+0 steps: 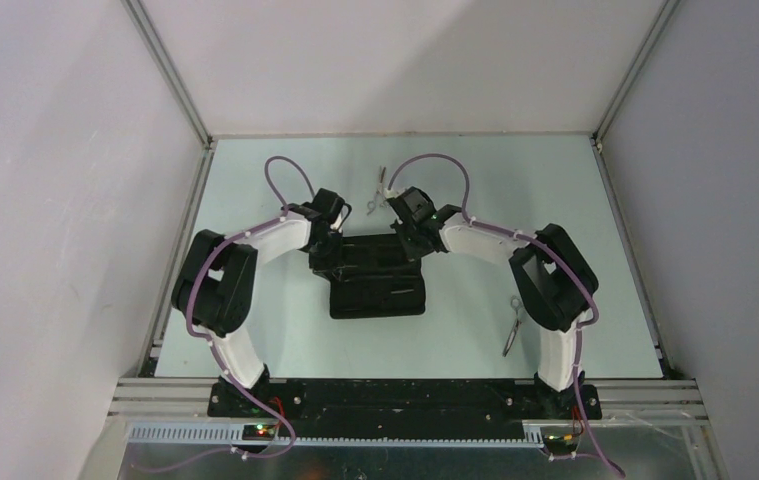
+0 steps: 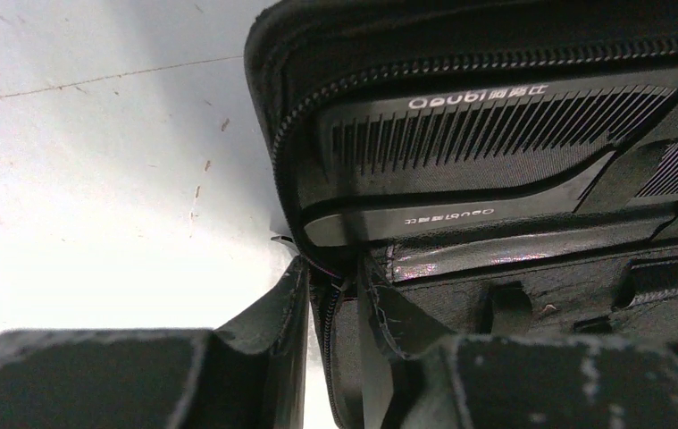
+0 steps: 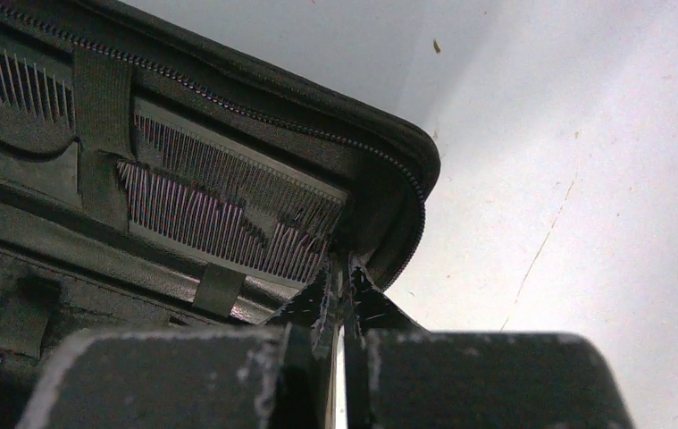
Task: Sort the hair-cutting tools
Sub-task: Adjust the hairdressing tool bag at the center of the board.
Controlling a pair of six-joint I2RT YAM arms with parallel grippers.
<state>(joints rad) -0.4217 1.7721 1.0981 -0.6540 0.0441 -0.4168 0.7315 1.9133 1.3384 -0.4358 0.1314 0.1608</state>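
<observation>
The black fabric case (image 1: 377, 290) lies open mid-table. My left gripper (image 1: 327, 245) is shut on the zipper edge of its left side near the fold, seen in the left wrist view (image 2: 333, 277). My right gripper (image 1: 413, 240) is shut just inside the case's right rim, seen in the right wrist view (image 3: 342, 277). Two black combs sit under straps inside the case: one (image 2: 496, 125) behind the other. One pair of silver scissors (image 1: 381, 190) lies behind the case. The other pair (image 1: 513, 325) lies at the right, beside my right arm.
The case's zipper (image 2: 496, 61) runs along its far rim. An elastic loop (image 2: 506, 308) sits lower inside the case. Metal frame rails (image 1: 170, 290) and grey walls border the pale table (image 1: 275, 340) on three sides.
</observation>
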